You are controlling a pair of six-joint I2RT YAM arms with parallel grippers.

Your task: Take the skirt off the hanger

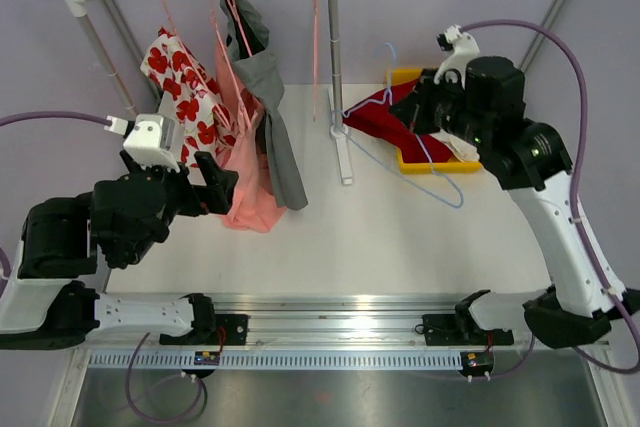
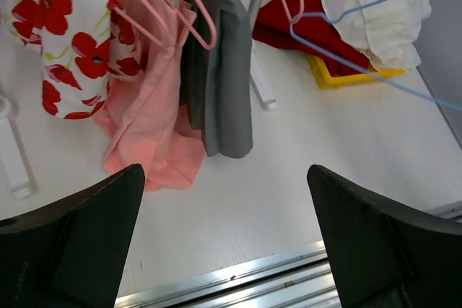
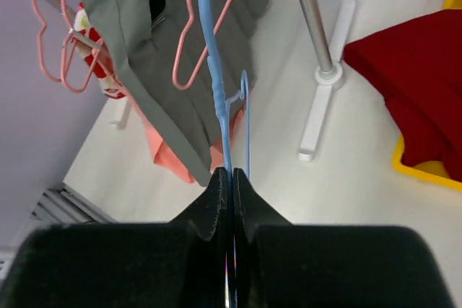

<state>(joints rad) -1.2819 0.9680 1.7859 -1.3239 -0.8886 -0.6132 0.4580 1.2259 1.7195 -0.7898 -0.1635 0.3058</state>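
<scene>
Subject: red skirt [image 1: 380, 117], right of centre in the top view, slumped over the near-left rim of the yellow tray [image 1: 405, 75], one end spilling onto the bench [image 1: 400, 237] beside the rack foot [image 1: 345, 162].

Handling, judged: light, limp cloth that will sag and drag. Best taken by a bunched fold at the bench-side edge, away from the wire.

Orientation: its long axis runs left to right, bench end to tray end. The blue hanger [image 1: 440, 187] slants from upper middle to lower right. Whether it is attached to the skirt cannot be told.

Right gripper [image 3: 229, 178]: fingers clamped on the hanger wire.

Left gripper [image 2: 225, 178]: fingers wide apart, empty, at centre left.
</scene>
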